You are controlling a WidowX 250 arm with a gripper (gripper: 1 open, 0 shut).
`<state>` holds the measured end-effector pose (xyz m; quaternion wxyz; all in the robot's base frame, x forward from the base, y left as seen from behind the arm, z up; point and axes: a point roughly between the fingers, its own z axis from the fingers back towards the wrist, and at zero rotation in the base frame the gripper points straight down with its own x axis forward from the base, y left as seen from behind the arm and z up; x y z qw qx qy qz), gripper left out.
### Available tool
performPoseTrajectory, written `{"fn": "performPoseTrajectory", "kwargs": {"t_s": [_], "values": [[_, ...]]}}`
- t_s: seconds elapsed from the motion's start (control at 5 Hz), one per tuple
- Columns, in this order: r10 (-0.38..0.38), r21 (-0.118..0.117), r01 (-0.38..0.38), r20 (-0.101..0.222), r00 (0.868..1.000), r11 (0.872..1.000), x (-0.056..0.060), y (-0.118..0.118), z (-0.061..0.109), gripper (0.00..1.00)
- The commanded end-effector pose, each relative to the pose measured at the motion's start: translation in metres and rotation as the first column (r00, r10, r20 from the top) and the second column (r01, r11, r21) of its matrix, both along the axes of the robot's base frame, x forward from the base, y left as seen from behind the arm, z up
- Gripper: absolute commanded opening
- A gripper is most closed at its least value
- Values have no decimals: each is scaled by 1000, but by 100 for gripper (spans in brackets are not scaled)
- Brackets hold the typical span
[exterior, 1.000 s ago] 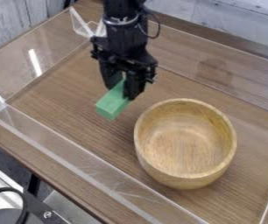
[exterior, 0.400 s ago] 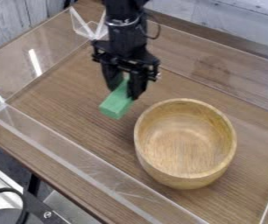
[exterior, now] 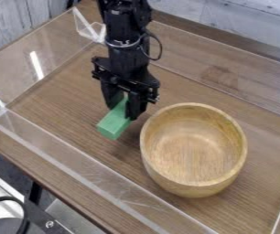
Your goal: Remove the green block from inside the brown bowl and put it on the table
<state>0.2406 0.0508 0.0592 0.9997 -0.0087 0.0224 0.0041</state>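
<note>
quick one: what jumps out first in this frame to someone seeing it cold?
The bright green block, held in the black gripper pointing straight down at the table's middle; whether its lower end touches the wood is not clear. Next, the big brown bowl, empty, just right of the block and nearer the camera. Low clear acrylic walls frame the tabletop.

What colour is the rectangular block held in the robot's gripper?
Bright green: the rectangular block, seen in the only camera view.
</note>
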Motion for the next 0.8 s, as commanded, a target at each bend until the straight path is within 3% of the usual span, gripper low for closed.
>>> {"fn": "performPoseTrajectory", "kwargs": {"t_s": [0.0,0.6], "values": [[-1,12,1,44,999,1000,7,5,11,0],[9,3,-9,28,1000,1000,8,8,9,0]]}}
